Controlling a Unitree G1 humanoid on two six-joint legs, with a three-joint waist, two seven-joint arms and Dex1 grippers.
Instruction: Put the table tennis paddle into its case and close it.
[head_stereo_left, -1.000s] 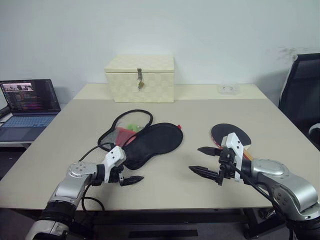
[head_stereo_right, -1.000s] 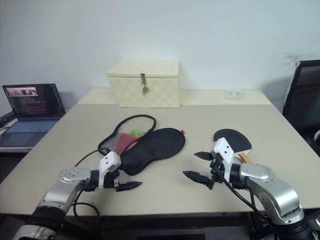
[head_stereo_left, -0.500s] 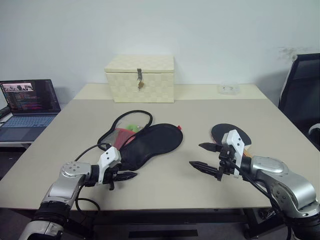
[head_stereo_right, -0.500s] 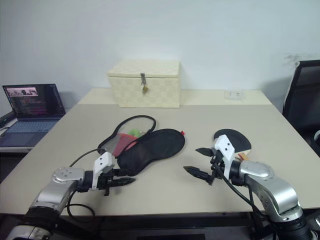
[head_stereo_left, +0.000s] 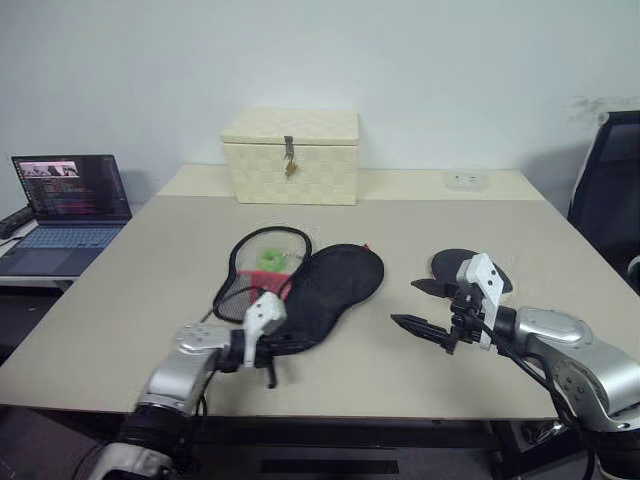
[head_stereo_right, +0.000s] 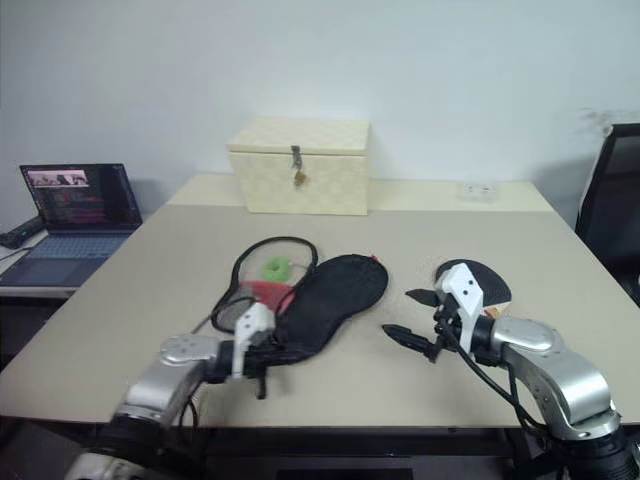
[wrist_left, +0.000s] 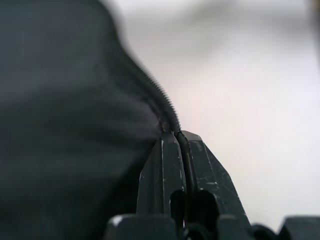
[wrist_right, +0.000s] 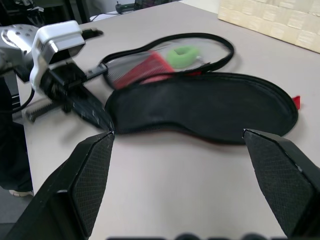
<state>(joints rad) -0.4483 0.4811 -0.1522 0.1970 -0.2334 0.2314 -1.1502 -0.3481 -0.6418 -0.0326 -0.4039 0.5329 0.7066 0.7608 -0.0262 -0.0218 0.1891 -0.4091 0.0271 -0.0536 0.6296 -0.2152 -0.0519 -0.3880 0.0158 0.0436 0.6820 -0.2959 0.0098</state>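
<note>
The case (head_stereo_left: 338, 288) lies unzipped mid-table: a black fabric half with a red edge, and beside it a mesh-lined half (head_stereo_left: 262, 268) ringed by black zip, with something green and red inside. At the case's near end my left gripper (head_stereo_left: 272, 350) is shut on the case's zip edge (wrist_left: 167, 107), its fingers (wrist_left: 162, 165) pressed together around it. My right gripper (head_stereo_left: 406, 303) hovers open and empty to the right of the case, with the case (wrist_right: 200, 107) beyond its fingertips (wrist_right: 87, 182). The table tennis paddle (head_stereo_left: 455, 264) lies flat behind that gripper, which partly hides it.
A cream woven latched box (head_stereo_left: 291, 155) stands at the back of the table (head_stereo_left: 150, 260). An open laptop (head_stereo_left: 65, 200) sits on a lower surface to the left. A black chair (head_stereo_left: 612, 175) is at the far right. A small clear item (head_stereo_left: 466, 180) lies at the back right.
My left gripper has shut and swung right to the case's near end, closing on its zip edge. The right gripper has stayed open and barely moved. The camera has shifted slightly.
</note>
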